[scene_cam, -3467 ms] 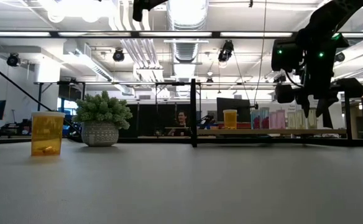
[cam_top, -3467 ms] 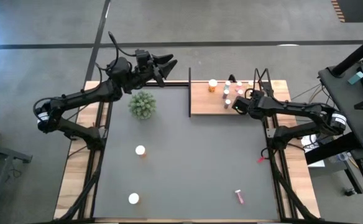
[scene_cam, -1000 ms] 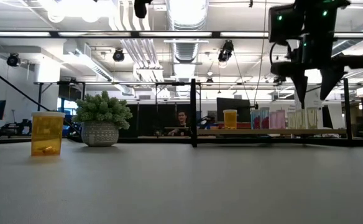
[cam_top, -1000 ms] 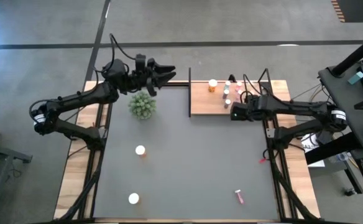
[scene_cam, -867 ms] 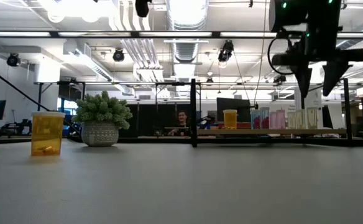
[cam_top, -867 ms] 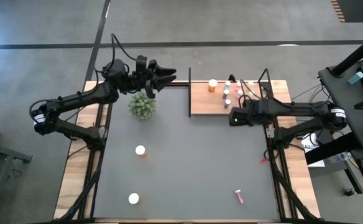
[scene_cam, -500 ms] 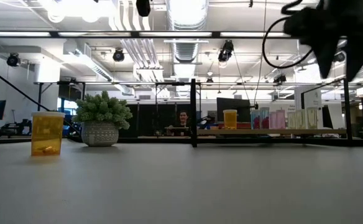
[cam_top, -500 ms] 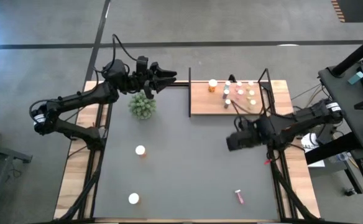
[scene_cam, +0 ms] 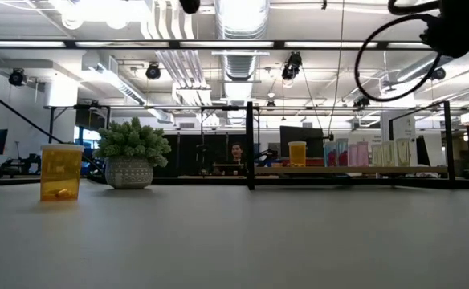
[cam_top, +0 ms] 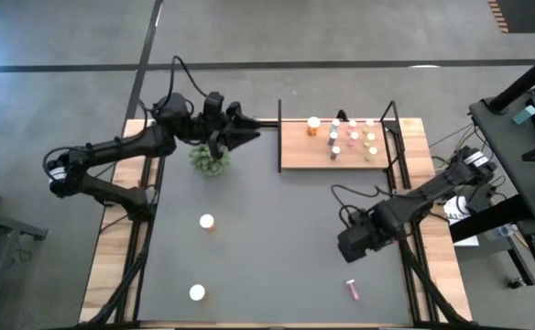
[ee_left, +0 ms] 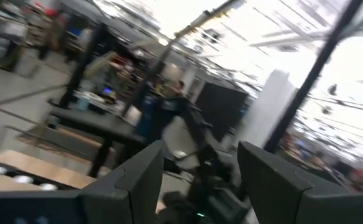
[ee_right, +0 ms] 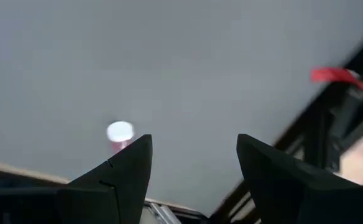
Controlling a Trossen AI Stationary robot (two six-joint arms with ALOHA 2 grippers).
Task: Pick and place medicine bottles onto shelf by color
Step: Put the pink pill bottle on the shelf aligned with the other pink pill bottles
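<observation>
Right pincer [cam_top: 349, 247] spread, empty, above the bench [cam_top: 277, 238].
Pink vial [cam_top: 352, 290] lies near the front edge; shelf [cam_top: 297, 151] holds sorted bottles. Left pincer [cam_top: 240, 128] spread above the plant [cam_top: 211, 158].

One shelf [cam_top: 297, 151] carries about ten bottles [cam_top: 352, 139], too tightly clustered for an exact count. Two orange bottles [cam_top: 206, 222] stand on the table [cam_top: 277, 238], and one pink vial [cam_top: 352, 290] lies there. One plant [cam_top: 209, 159]. Two arms.
</observation>
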